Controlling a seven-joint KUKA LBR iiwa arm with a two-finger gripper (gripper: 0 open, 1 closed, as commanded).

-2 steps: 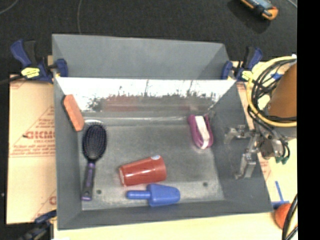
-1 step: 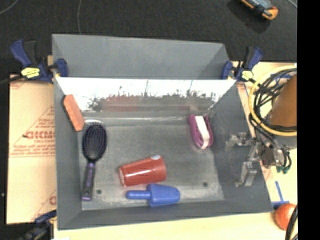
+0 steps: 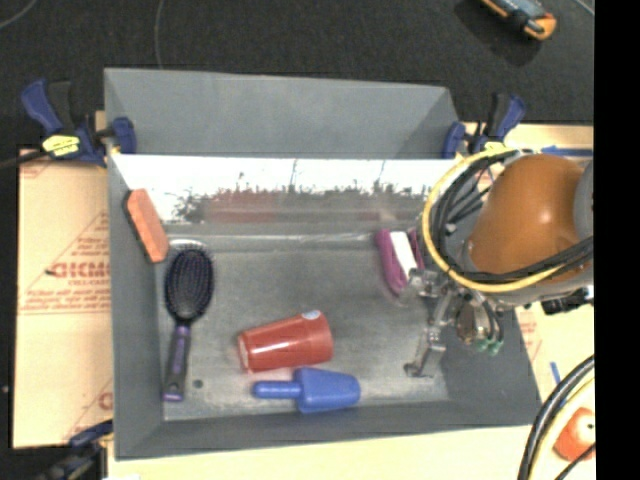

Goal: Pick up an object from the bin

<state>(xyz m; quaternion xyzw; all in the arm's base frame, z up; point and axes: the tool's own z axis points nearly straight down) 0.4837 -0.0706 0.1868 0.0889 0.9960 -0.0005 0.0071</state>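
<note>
My gripper (image 3: pixel 427 353) hangs low over the bin's right part, above bare floor, and I see nothing held in it. The nearest thing is a purple and white brush-like object (image 3: pixel 394 258) lying just behind it, near the back wall. To its left a blue plastic piece with a narrow handle (image 3: pixel 312 389) lies by the front wall. A red cup (image 3: pixel 286 341) rests on its side just above the blue piece.
A black hairbrush with a purple handle (image 3: pixel 184 313) lies along the left wall. An orange block (image 3: pixel 146 224) leans in the back left corner. The arm's orange cover and cables hang over the bin's right edge.
</note>
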